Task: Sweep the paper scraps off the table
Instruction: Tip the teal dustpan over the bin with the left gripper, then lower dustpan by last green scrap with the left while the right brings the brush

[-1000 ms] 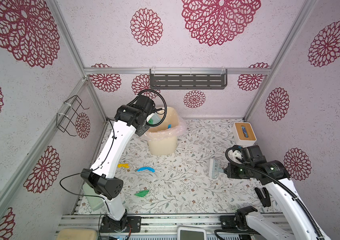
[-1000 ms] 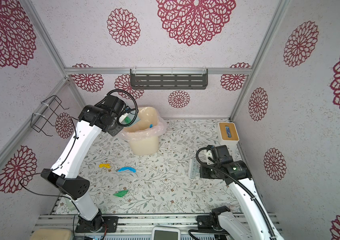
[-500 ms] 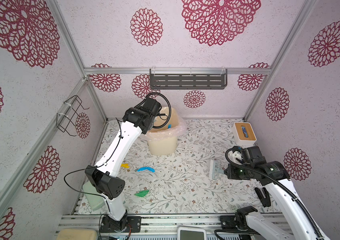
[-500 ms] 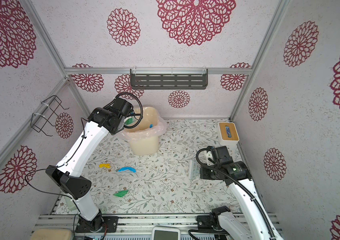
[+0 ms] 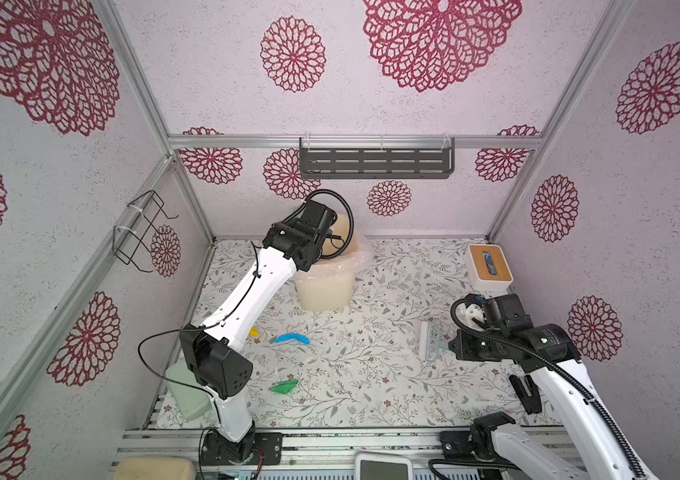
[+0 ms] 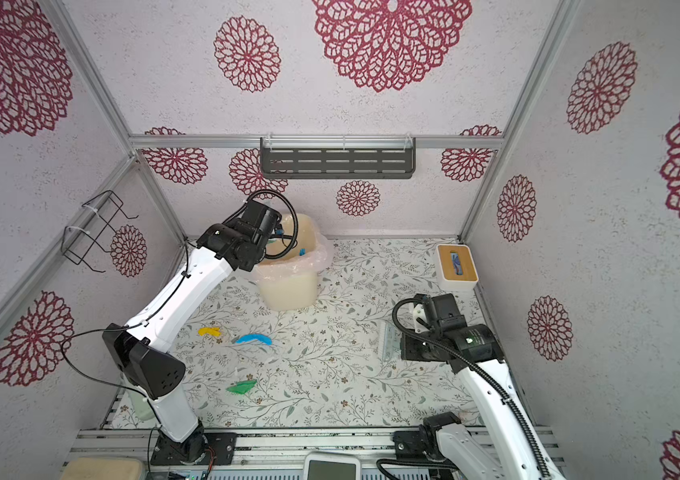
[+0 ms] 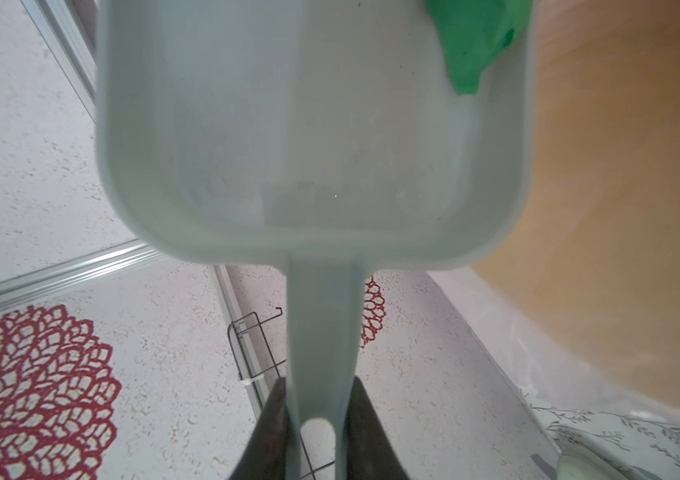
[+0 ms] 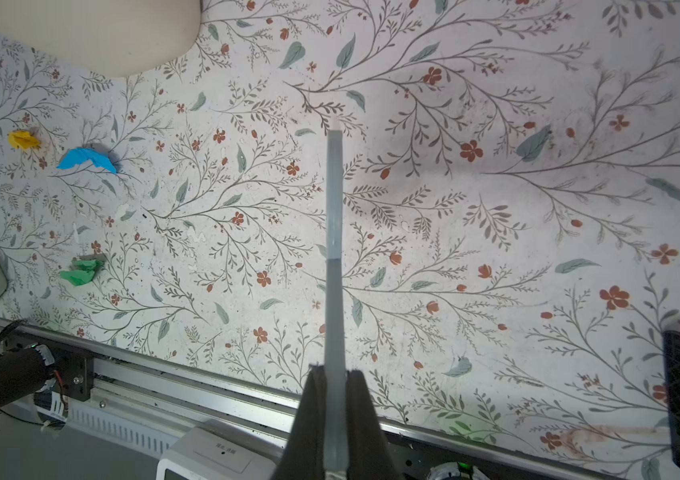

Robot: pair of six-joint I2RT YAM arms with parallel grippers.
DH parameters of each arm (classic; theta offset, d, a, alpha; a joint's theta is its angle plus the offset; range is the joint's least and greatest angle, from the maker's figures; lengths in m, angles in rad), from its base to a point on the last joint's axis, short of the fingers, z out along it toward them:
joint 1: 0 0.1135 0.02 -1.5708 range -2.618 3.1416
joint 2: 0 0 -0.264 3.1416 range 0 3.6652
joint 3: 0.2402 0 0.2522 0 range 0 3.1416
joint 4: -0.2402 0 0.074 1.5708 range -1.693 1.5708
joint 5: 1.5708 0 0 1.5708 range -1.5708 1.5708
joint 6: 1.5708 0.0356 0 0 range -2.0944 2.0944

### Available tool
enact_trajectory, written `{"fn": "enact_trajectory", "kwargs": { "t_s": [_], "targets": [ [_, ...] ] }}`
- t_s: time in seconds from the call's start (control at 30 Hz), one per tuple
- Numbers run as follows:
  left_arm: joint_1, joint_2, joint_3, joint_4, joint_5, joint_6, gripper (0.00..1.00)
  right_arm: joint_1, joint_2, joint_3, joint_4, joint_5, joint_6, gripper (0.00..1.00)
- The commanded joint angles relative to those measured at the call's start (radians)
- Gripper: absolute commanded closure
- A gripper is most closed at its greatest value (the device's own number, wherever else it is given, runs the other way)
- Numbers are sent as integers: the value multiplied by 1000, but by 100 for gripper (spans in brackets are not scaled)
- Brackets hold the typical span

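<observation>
Three paper scraps lie on the table (image 5: 371,374): a yellow scrap (image 5: 253,332), a blue scrap (image 5: 291,338) and a green scrap (image 5: 284,387), also in the right wrist view as yellow (image 8: 23,139), blue (image 8: 87,158) and green (image 8: 82,272). My left gripper (image 7: 317,390) is shut on the handle of a pale blue dustpan (image 7: 309,124), held over the cream bin (image 5: 323,286). A green scrap (image 7: 475,41) sits at the pan's far corner. A blue scrap (image 6: 301,252) lies inside the bin. My right gripper (image 8: 335,370) is shut on a pale brush (image 5: 431,341) at the right.
A white tissue box (image 5: 489,267) with a wooden top stands at the back right. A pale green block (image 5: 186,390) sits at the front left beside the left arm's base. A wire rack (image 5: 143,232) hangs on the left wall and a grey shelf (image 5: 375,158) on the back wall.
The left arm has tilted the dustpan over the bin's opening. The right arm and the scraps on the table have not moved.
</observation>
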Motion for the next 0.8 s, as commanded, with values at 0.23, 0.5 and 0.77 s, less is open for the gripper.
{"fn": "enact_trajectory", "kwargs": {
  "t_s": [0.23,0.5,0.77],
  "targets": [
    [-17,-95,-88,216,-65,193,100,-7,-8,10,-13,-8,-15,100],
    [-18,-122,-90,174,-54,119,100,-7,-27,-16,9,-39,18,100],
    [-55,-179,-41,-23,116,-230,100,-2,-75,-133,134,-154,106,100]
  ]
}}
